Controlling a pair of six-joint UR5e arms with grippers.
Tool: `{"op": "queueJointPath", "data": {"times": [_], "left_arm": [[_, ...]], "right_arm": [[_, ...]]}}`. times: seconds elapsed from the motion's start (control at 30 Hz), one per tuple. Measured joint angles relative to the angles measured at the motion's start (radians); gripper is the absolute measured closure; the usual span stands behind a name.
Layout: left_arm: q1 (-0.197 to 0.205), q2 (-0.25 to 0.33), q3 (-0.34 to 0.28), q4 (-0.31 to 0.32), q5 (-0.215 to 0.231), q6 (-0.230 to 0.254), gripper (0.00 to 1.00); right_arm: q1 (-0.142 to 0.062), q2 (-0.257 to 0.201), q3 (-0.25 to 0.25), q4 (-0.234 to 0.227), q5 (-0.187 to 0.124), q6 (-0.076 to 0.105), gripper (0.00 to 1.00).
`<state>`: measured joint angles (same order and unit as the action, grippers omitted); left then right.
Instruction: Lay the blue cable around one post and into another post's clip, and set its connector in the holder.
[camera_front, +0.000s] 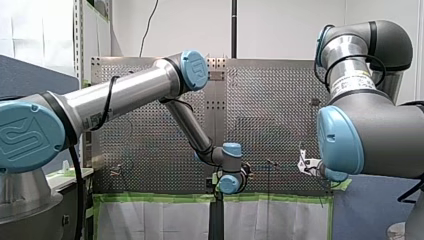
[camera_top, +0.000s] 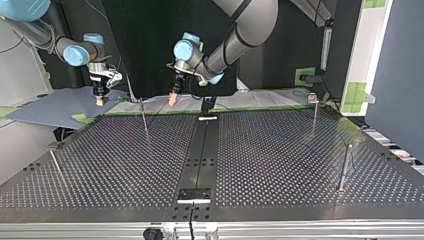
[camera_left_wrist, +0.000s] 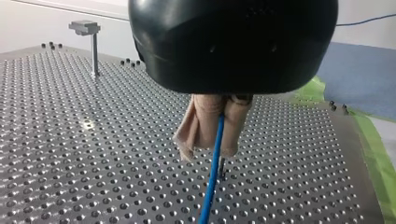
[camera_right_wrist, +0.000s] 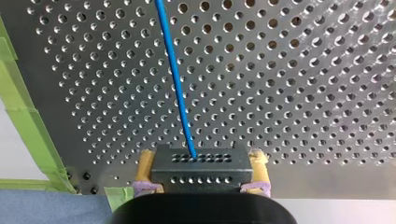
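In the left wrist view my left gripper (camera_left_wrist: 208, 151) has its beige pads shut on the blue cable (camera_left_wrist: 212, 172), which runs on from the fingertips over the perforated plate. The right wrist view has my right gripper (camera_right_wrist: 203, 156) shut, yellow pads on either side of a black connector block (camera_right_wrist: 201, 173). The blue cable (camera_right_wrist: 175, 79) leaves the block's face and runs ahead over the plate. In the top view both grippers hang at the table's far edge, my left gripper (camera_top: 173, 100) near the middle and my right gripper (camera_top: 101, 100) further left.
Thin posts stand on the table in the top view: one (camera_top: 143, 117) just near my left gripper, one (camera_top: 56, 167) at the left, two (camera_top: 314, 110) (camera_top: 345, 165) at the right. A small black holder (camera_top: 194, 195) sits at the near edge. Green tape (camera_top: 240, 107) lines the far edge.
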<state>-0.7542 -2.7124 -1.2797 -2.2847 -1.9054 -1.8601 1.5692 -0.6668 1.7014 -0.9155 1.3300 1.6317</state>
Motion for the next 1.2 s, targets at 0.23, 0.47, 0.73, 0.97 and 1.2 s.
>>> {"op": "queueJointPath", "data": {"times": [0.23, 0.47, 0.73, 0.97, 1.2], "left_arm": [[0.009, 0.0, 0.005, 0.0, 0.016, -0.011, 1.0], [0.012, -0.028, 0.048, -0.028, 0.03, -0.035, 1.0], [0.015, -0.054, 0.079, -0.049, 0.034, -0.047, 1.0], [0.019, -0.055, 0.087, -0.053, 0.039, -0.051, 1.0], [0.022, -0.06, 0.087, -0.05, 0.043, -0.051, 1.0]], "right_arm": [[-0.001, 0.001, -0.001, -0.009, -0.002, 0.005, 0.99], [0.001, 0.002, -0.005, -0.007, -0.004, 0.005, 0.99], [0.0, 0.002, -0.007, -0.006, -0.004, 0.006, 0.99], [-0.003, 0.003, -0.008, -0.012, -0.002, 0.007, 0.99], [-0.004, 0.004, -0.014, -0.024, 0.001, 0.017, 0.99]]}}
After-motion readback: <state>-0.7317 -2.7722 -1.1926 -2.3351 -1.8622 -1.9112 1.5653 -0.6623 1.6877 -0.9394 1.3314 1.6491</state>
